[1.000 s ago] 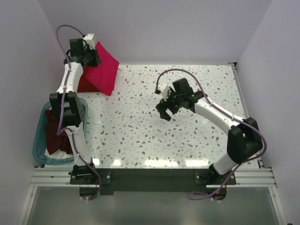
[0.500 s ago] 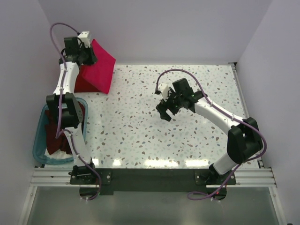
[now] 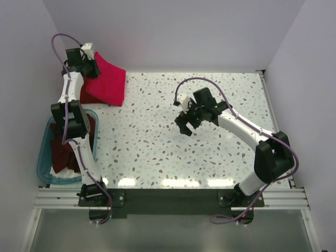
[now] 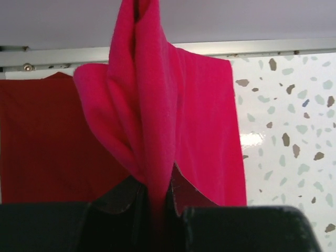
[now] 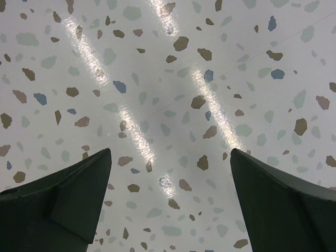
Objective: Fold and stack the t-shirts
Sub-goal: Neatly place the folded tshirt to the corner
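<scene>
A bright crimson-pink t-shirt (image 3: 109,81) hangs from my left gripper (image 3: 88,64) at the table's far left corner. The gripper is shut on a bunched fold of it, seen in the left wrist view (image 4: 157,121). Its lower end rests on a darker red folded t-shirt (image 3: 85,94), also in the left wrist view (image 4: 47,142). More dark maroon shirts (image 3: 63,149) lie in the blue tub. My right gripper (image 3: 185,123) is open and empty above the table's middle, with only speckled tabletop between its fingers (image 5: 63,205).
A translucent blue plastic tub (image 3: 44,157) sits at the left edge near the left arm's base. The speckled tabletop (image 3: 157,142) is walled by white panels at the back and sides.
My left gripper has carried the crimson-pink shirt further left and lower, laying more of it over the darker red shirt. The right arm has not moved.
</scene>
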